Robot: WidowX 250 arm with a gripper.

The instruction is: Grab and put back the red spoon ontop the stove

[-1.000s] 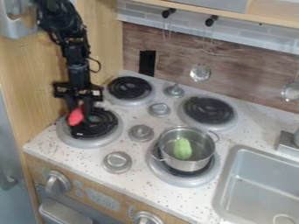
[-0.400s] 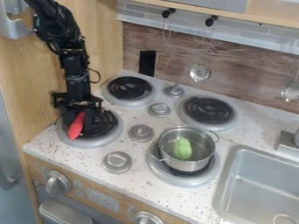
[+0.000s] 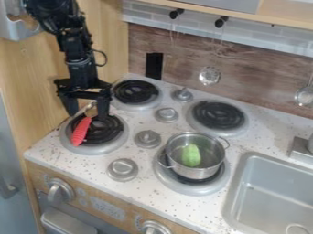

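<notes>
The red spoon (image 3: 81, 131) lies across the front-left burner of the stove (image 3: 136, 159), its red handle toward the burner's front left edge and its metal end pointing back. Just above and behind that burner hangs my gripper (image 3: 87, 109), open, with its two fingers apart on either side of the spoon's metal part. Nothing is held between them.
A metal pot (image 3: 211, 171) with a green object (image 3: 191, 156) inside stands on the front-right burner. Silver knobs (image 3: 147, 139) sit between the burners. A sink (image 3: 275, 196) lies at the right, and a wooden panel (image 3: 24, 87) rises at the left.
Since a second ago the red spoon has come down onto the burner. My gripper, lowered around it before, has opened and risen slightly off it.
</notes>
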